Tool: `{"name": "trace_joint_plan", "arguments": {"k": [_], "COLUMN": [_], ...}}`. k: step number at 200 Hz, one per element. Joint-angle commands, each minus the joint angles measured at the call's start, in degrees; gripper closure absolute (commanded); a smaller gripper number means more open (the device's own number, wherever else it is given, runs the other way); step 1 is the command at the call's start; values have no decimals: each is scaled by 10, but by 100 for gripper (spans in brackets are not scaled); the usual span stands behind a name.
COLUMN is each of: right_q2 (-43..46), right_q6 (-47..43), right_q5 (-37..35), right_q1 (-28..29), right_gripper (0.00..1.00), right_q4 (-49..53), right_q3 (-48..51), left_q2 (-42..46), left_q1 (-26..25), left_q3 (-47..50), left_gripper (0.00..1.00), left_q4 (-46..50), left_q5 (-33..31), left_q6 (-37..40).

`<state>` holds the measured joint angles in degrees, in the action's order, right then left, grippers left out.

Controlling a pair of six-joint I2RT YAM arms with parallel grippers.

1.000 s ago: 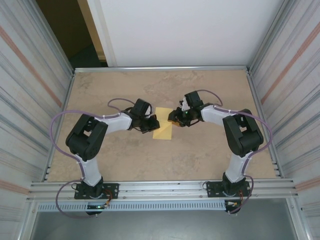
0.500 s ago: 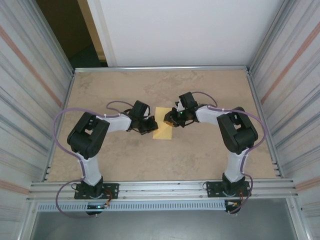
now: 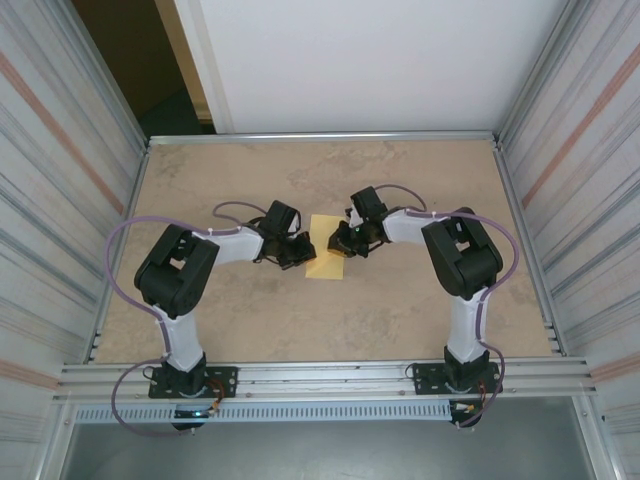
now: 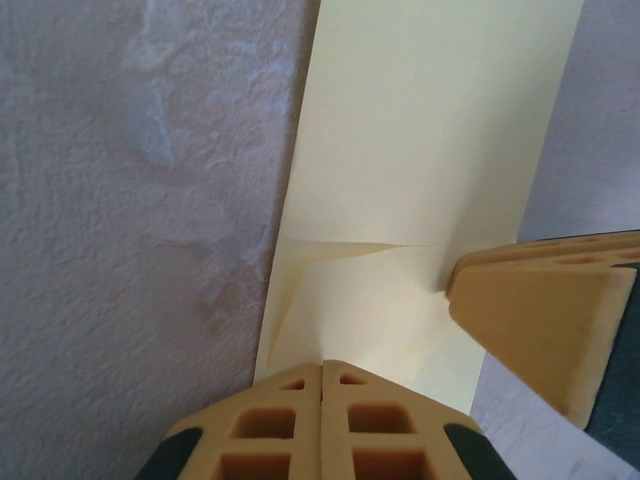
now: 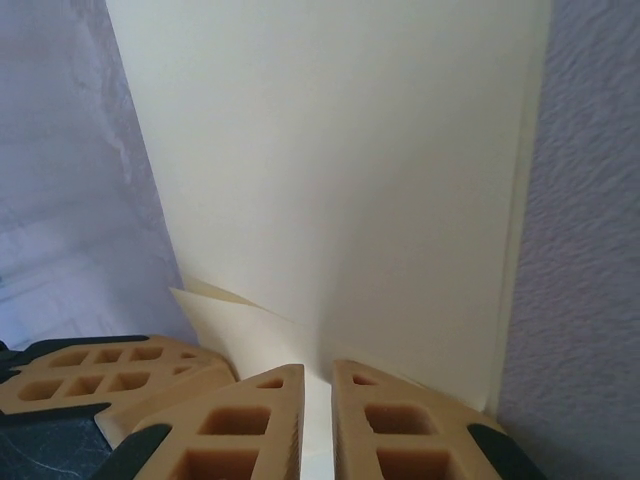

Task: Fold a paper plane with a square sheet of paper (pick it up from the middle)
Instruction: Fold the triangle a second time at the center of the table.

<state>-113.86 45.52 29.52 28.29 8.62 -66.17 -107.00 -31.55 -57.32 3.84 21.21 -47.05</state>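
The square sheet of paper (image 3: 326,264) lies mid-table as a pale yellow upright rectangle. Up close, the sheet (image 4: 420,150) carries a slanted crease near its corner. My left gripper (image 3: 303,252) rests at its left edge, and the left gripper (image 4: 321,366) is shut with its tips touching on top of the paper. My right gripper (image 3: 336,243) sits low at the right edge. In its own view the right gripper (image 5: 317,372) keeps a narrow gap with paper (image 5: 340,170) showing through, beside a lifted flap (image 5: 240,325). No paper plane is in view.
The sandy tabletop (image 3: 420,300) is ringed by a metal rail and ribbed metal walls (image 3: 580,200). The two grippers stand a finger's width apart over the sheet; a right finger (image 4: 530,320) shows in the left wrist view.
My right gripper has slid left onto the sheet's right edge and its jaws have narrowed to a slit. The left gripper and the sheet have stayed put.
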Motion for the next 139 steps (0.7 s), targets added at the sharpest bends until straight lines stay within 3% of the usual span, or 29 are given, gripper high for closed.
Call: {"name": "trace_joint_plan", "arguments": {"k": [1,60,90,139], "right_q2": [-10,21,76,100], "right_q6": [-34,-62,-36,101], "right_q5": [-44,-38,-31,-26], "right_q1": [-26,-87,-61,-2], "right_gripper": [84,84,76,65], "right_q4": [25,3,27,-6], "right_q3": [1,14,25,75], "left_q2": [-27,-28,-19,-13], "left_q1": [1,1,1,3], "left_q3": [15,18,12,29], "left_gripper": [100,100,100,97], "left_q4": [110,99,95,62], "left_q5": [-45,-35,-27,2], "left_q6": [-9,-10,-20,-73]}}
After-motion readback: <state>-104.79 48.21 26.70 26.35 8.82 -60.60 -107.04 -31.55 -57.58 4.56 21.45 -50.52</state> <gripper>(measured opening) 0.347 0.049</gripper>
